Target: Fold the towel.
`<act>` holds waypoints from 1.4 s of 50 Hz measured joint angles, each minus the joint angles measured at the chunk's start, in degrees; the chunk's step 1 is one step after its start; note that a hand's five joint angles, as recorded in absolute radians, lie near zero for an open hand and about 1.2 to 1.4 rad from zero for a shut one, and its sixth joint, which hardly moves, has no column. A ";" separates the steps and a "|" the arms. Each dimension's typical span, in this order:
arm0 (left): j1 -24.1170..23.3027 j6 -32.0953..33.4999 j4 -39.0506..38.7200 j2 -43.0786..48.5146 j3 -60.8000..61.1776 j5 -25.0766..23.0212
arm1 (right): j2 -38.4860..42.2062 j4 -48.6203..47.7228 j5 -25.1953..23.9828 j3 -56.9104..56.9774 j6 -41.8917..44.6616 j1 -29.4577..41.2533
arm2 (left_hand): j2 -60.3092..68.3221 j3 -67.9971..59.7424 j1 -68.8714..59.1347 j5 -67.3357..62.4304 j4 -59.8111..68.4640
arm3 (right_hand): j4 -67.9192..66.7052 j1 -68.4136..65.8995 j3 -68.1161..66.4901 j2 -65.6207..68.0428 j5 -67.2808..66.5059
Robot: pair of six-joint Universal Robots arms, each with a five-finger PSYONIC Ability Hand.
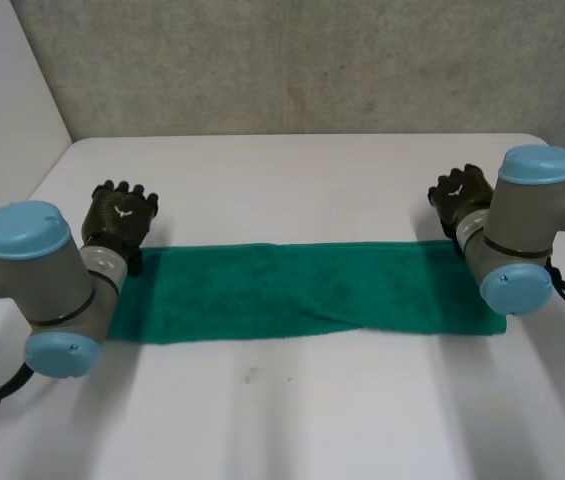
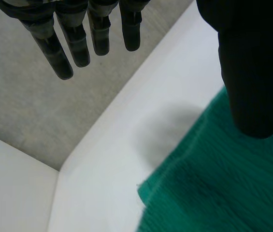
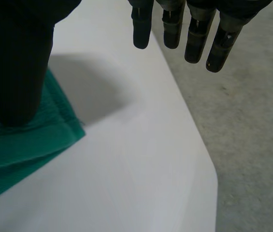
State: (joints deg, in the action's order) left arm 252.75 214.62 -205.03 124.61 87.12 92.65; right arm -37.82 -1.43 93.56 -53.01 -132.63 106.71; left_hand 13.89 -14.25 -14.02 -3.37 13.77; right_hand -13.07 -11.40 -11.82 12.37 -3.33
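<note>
we see a green towel (image 1: 302,290) lying flat on the white tabletop (image 1: 292,400) as a long folded strip that runs from one arm across to the other, with a slanting fold edge towards its front right part. the left robot hand (image 1: 120,218) sits at the towel's far left corner and the right robot hand (image 1: 462,197) at its far right corner. in the left wrist view the fingers (image 2: 68,53) are straight and held apart from the thumb (image 2: 252,72), which hangs over the cloth near that corner. nothing lies between them, so we read this hand as released. the right wrist view shows the same: straight fingers (image 3: 194,34) out past the towel, the thumb (image 3: 15,72) over the towel's corner, grasping nothing. we cannot tell whether either thumb touches the cloth.
</note>
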 measured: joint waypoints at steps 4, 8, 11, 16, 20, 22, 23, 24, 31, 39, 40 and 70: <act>-0.07 -0.17 0.06 -2.41 1.23 0.12 | -2.86 -0.95 0.34 -2.47 -2.34 -0.40 | 0.00 0.00 0.00 0.00 0.00 | 0.00 0.00 0.00 0.00 0.00; -0.04 -0.32 0.12 -5.13 3.36 0.16 | -8.90 -0.92 -0.80 -8.31 -6.12 -0.71 | 0.00 0.00 0.00 0.00 0.00 | 0.00 0.00 0.00 0.00 0.00; -0.01 -0.37 0.15 -7.54 6.01 0.13 | -14.09 -0.17 -2.76 -14.05 -8.90 -0.86 | 0.00 0.00 0.00 0.00 0.00 | 0.00 0.00 0.00 0.00 0.00; -0.05 -0.42 0.14 -9.99 9.33 0.05 | -20.29 3.15 -6.96 -23.08 -12.25 -2.36 | 0.00 0.00 0.00 0.00 0.00 | 0.00 0.00 0.00 0.00 0.00; -0.18 -0.43 0.14 -10.87 11.01 0.02 | -23.07 5.79 -10.00 -28.65 -14.42 -4.28 | 0.00 0.00 0.00 0.00 0.00 | 0.00 0.00 0.00 0.00 0.00; -0.37 -0.44 0.14 -11.11 11.66 0.01 | -24.03 7.05 -11.80 -31.80 -15.52 -5.71 | 0.00 0.00 0.00 0.01 0.00 | 0.00 0.00 -0.10 0.00 0.00; -0.43 -0.44 0.14 -11.14 11.79 0.01 | -24.16 7.25 -12.16 -32.46 -15.71 -6.06 | 0.00 0.00 0.00 0.01 0.00 | 0.00 0.00 -0.13 0.01 0.00; -0.58 -0.44 0.14 -11.17 12.02 0.02 | -24.28 7.45 -12.62 -33.23 -15.93 -6.53 | 0.00 0.00 0.00 0.01 0.00 | -0.05 -0.01 -0.13 0.10 0.00; -1.03 -0.44 0.16 -11.03 12.59 0.05 | -22.68 6.25 -14.15 -36.20 -16.26 -11.45 | -0.28 0.00 0.00 0.01 0.00 | -28.87 -27.60 -30.51 30.10 -27.19; -1.03 -0.43 0.16 -11.48 13.29 0.06 | -21.48 -2.53 -9.31 -34.81 -11.35 -17.25 | -0.30 0.00 0.00 0.33 -0.02 | -55.00 -43.60 -55.77 54.76 -51.79; -0.98 -0.43 0.17 -11.88 13.51 0.08 | -22.51 -4.49 -7.31 -34.51 -8.20 -17.90 | -0.30 0.00 0.00 0.33 -0.31 | -55.02 -43.59 -55.78 54.76 -51.82; -0.96 -0.53 0.81 -16.04 14.27 0.84 | -10.68 -6.89 -26.12 -12.52 3.42 29.64 | -0.30 0.00 0.00 0.33 -0.32 | -55.20 -44.11 -55.99 54.77 -52.83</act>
State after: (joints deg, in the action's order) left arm 251.79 214.09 -204.22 108.56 101.38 93.49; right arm -48.50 -8.33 67.44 -65.54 -129.21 136.35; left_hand 13.60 -14.25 -14.01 -3.04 13.44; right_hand -68.27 -55.51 -67.81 67.14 -56.16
